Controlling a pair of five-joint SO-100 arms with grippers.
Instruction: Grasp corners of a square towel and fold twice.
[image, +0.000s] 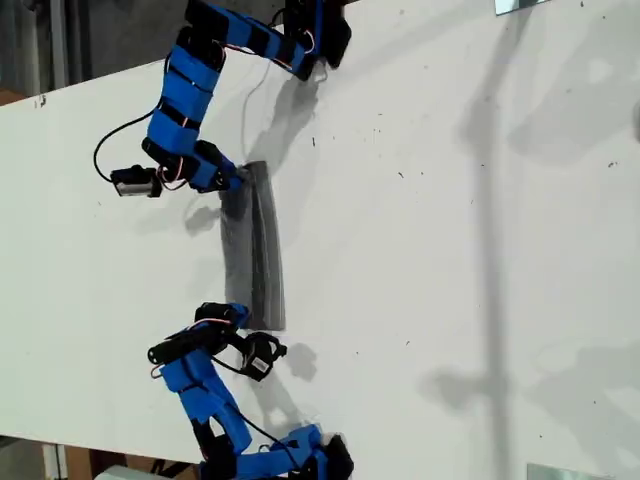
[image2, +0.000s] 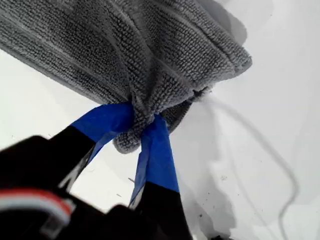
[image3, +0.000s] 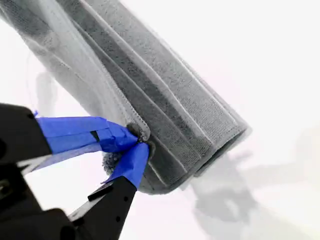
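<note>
My first gripper (image2: 137, 127) and second gripper (image3: 135, 145) pinch the towel (image: 253, 250).

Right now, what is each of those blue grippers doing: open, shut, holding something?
My first gripper: shut on a bunched corner of the towel.
My second gripper: shut on another corner of the towel.

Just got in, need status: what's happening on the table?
Two blue SO-100 arms are handling the grey striped towel on the white table. My first gripper and my second gripper each have their jaws pinched shut on a bunched end of it. The towel shows as a narrow, layered strip stretched between the arms.
</note>
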